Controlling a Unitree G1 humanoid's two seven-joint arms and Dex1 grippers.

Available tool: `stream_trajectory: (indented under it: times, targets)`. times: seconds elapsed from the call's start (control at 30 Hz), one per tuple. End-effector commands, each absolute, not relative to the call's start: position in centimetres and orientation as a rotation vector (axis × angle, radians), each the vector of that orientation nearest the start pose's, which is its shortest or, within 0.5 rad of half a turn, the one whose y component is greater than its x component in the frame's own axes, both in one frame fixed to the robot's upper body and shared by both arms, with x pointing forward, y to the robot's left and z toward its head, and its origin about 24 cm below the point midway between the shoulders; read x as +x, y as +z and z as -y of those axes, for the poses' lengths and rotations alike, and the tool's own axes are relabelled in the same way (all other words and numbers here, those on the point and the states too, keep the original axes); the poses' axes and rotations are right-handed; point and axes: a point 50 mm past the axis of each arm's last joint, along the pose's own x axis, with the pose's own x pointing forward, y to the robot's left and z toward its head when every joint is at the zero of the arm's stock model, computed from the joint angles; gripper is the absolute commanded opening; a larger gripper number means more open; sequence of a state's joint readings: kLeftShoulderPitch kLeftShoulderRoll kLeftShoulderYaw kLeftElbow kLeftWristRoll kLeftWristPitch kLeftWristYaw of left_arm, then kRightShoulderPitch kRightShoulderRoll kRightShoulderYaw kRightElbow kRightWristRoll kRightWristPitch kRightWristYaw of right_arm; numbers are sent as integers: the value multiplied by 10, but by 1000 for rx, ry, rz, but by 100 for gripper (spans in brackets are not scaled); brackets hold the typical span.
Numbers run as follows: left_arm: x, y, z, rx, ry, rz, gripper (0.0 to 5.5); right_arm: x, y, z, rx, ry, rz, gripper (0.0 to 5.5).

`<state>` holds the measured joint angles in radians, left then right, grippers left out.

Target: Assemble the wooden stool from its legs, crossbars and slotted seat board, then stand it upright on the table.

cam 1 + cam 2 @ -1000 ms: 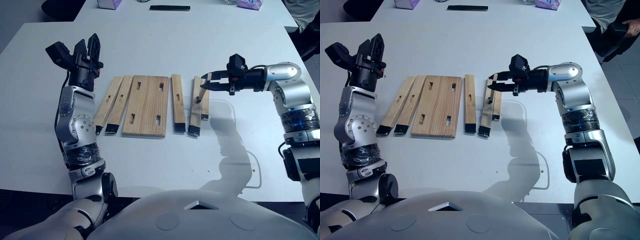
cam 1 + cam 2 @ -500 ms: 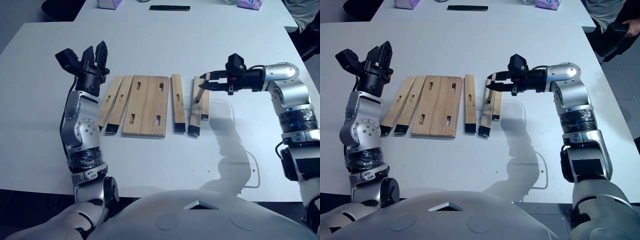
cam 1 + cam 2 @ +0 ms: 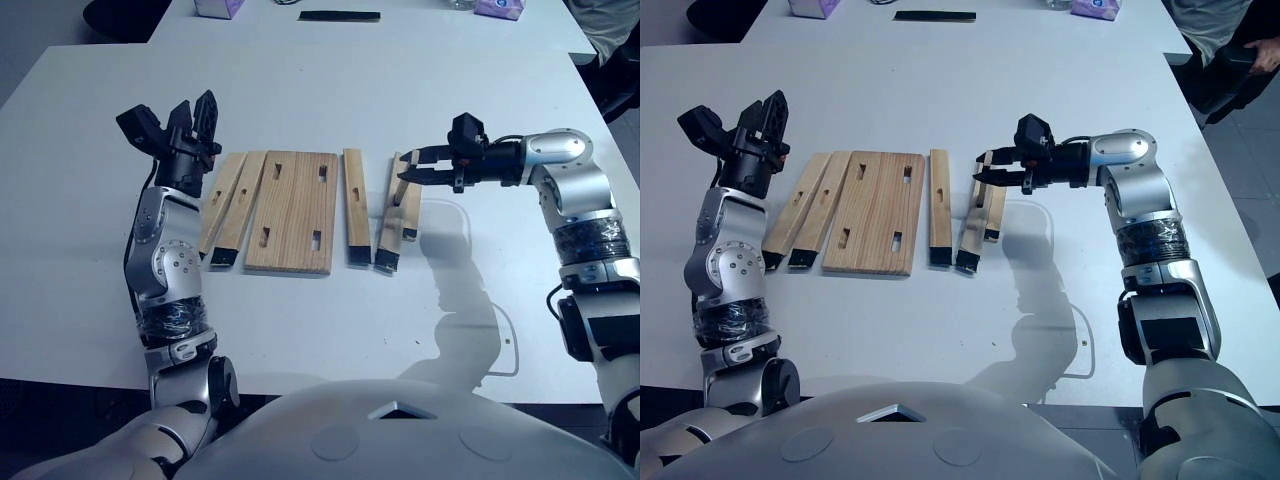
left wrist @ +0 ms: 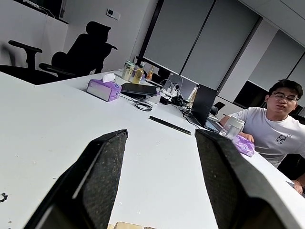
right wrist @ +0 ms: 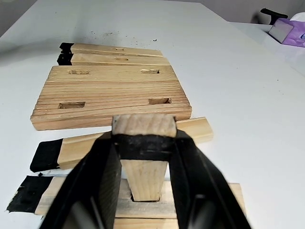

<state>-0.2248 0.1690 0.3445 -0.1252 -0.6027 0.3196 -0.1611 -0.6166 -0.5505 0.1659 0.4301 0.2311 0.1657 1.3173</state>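
The slotted seat board lies flat mid-table. Two black-tipped legs lie side by side on its left. On its right lie one leg and two more long pieces. My right gripper is shut on a short crossbar with a black band. The crossbar hangs tilted, its lower end down at the long pieces. In the right wrist view the board lies just beyond it. My left gripper is open and raised above the table, left of the two legs, with nothing between its fingers.
On the far table lie a flat black bar and purple tissue boxes. Bare white tabletop stretches from the parts to the near edge.
My left arm has swung in and lowered, bringing its open gripper closer to the two left legs. The right gripper has barely shifted, still holding the crossbar.
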Motion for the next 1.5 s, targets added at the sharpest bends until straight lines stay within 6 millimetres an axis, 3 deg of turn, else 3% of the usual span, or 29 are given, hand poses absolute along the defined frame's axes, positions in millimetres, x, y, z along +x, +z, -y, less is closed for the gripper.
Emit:
stream_trajectory:
  times: [0.03, 0.43, 0.77, 0.8, 1.13, 1.5]
  targets:
    - [282, 122, -215, -445, -119, 169, 262, 317, 78, 180, -249, 1291, -435, 131]
    - [280, 119, -210, -440, -162, 143, 262, 305, 54, 191, -177, 1229, -499, 131]
    - [283, 121, -214, -433, -155, 149, 262, 312, 78, 179, -177, 1250, -347, 131]
    - [283, 121, -214, -433, -156, 151, 262, 312, 81, 179, -179, 1260, -322, 167]
    - [282, 117, -219, -454, -131, 157, 262, 306, 87, 178, -234, 1279, -318, 319]
    - [291, 119, -216, -473, -142, 176, 262, 296, 98, 198, -259, 1239, -331, 319]
